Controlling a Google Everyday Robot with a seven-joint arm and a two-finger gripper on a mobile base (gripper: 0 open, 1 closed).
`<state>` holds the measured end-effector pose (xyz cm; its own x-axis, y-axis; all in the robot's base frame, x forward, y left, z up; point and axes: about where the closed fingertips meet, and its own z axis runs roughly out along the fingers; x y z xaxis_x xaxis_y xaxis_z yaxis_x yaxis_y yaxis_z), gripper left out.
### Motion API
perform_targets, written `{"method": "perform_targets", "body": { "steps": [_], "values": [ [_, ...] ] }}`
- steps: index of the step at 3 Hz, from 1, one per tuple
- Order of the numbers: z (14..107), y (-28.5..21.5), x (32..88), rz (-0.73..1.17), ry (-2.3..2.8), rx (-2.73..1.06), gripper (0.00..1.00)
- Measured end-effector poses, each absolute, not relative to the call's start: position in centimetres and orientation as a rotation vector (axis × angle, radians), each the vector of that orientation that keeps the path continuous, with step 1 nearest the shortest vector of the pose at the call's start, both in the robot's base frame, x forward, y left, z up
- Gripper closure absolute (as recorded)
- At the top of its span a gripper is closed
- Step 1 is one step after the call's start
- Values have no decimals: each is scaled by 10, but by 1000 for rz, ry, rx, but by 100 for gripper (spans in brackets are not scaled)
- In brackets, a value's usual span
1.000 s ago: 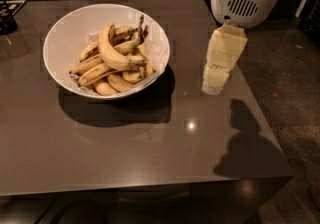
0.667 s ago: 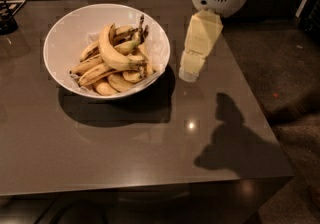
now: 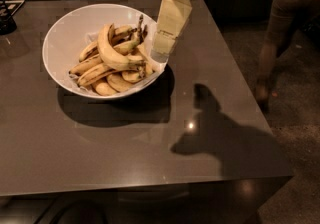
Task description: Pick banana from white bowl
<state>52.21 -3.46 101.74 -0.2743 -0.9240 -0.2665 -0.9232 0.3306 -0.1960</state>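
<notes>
The white bowl (image 3: 62,43) stands on the left half of a dark table and holds several bananas. The banana (image 3: 111,53), the largest and strongly curved, lies on top of the pile, arching from the upper middle down to the right. My gripper (image 3: 161,52) hangs from the white arm head at the top and reaches down over the bowl's right rim, just right of the banana pile and above it.
The dark glossy table (image 3: 150,138) ends at its right and front edges. A person (image 3: 285,23) stands on the floor at the upper right. A dark object (image 3: 6,18) sits at the table's far left edge.
My gripper has moved left from over the bare table to above the bowl's right rim. A person has come into view at the right.
</notes>
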Motion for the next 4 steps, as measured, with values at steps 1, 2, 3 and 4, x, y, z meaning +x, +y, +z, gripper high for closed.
{"method": "perform_targets", "body": {
  "steps": [1, 2, 3, 4],
  "values": [
    [1014, -25, 527, -6, 2255, -1601, 0],
    [1012, -8, 534, -61, 2289, -1535, 0],
    [1006, 13, 543, -123, 2350, -1465, 0],
    [1007, 27, 535, -128, 2307, -1475, 0]
  ]
}}
